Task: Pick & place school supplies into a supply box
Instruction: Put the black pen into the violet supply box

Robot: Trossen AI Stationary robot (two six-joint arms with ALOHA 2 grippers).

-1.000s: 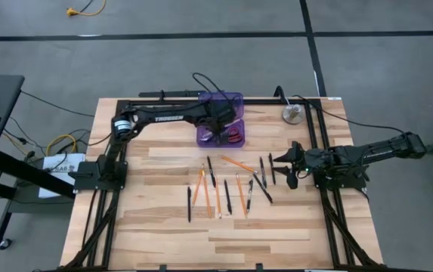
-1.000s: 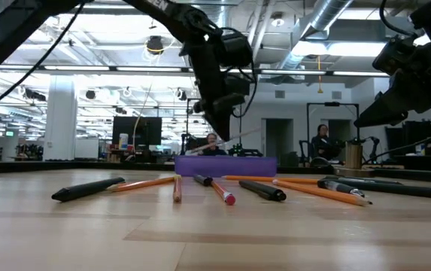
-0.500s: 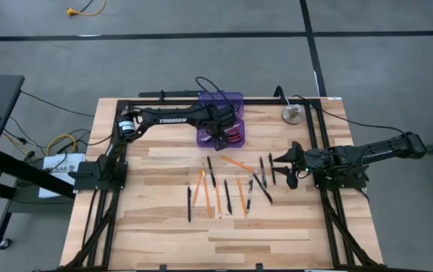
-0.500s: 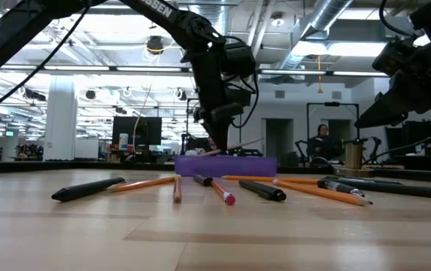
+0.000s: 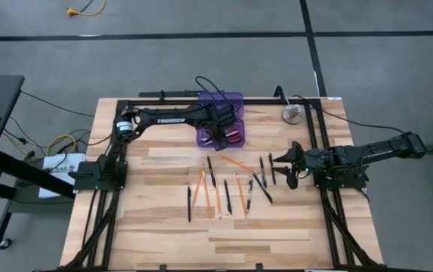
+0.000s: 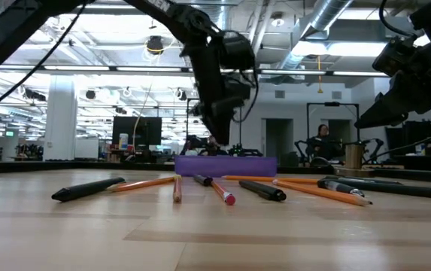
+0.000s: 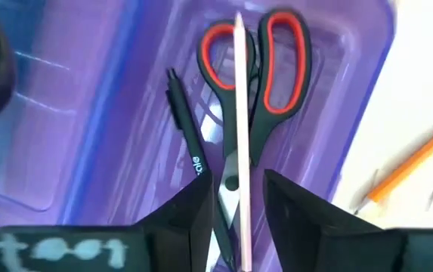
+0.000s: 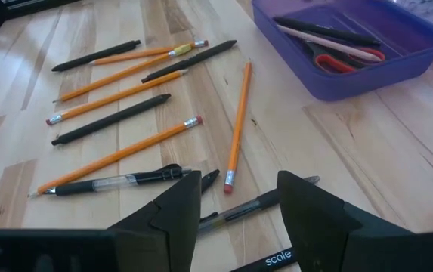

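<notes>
Left gripper (image 5: 218, 131) sits over the purple pencil case (image 5: 235, 97) at upper centre of the high view, jaws parted. In the left wrist view a pale pencil (image 7: 240, 128) runs up between the two dark fingers (image 7: 190, 215) with gaps either side, not pinched, lying in the case on top of the red-handled scissors (image 7: 260, 72). Black pen (image 7: 186, 136) lies just beside the scissors, also inside the case. An orange pencil (image 7: 412, 162) shows outside the case wall on the wood, right edge of that view

Right gripper (image 5: 286, 170) hangs at centre-right of the high view, by the table's right rail, jaws apart, nothing between them. Right wrist view looks past its fingers (image 8: 174, 208) at loose supplies on the wooden table (image 5: 163, 242): orange pencils (image 8: 118, 155) and black pens (image 8: 110, 119) scattered upper left, one orange pencil (image 8: 238, 125) centre frame, a clear-barrel pen (image 8: 114, 181) lower left. Case, scissors & pencil show upper right there

High view: row of pens & pencils (image 5: 227, 189) lies mid-table, just in front of the case. Round silver disc (image 5: 292, 114) near the table's upper right corner. Low view: case (image 6: 226, 165) sits centre behind the pens, left arm above it
</notes>
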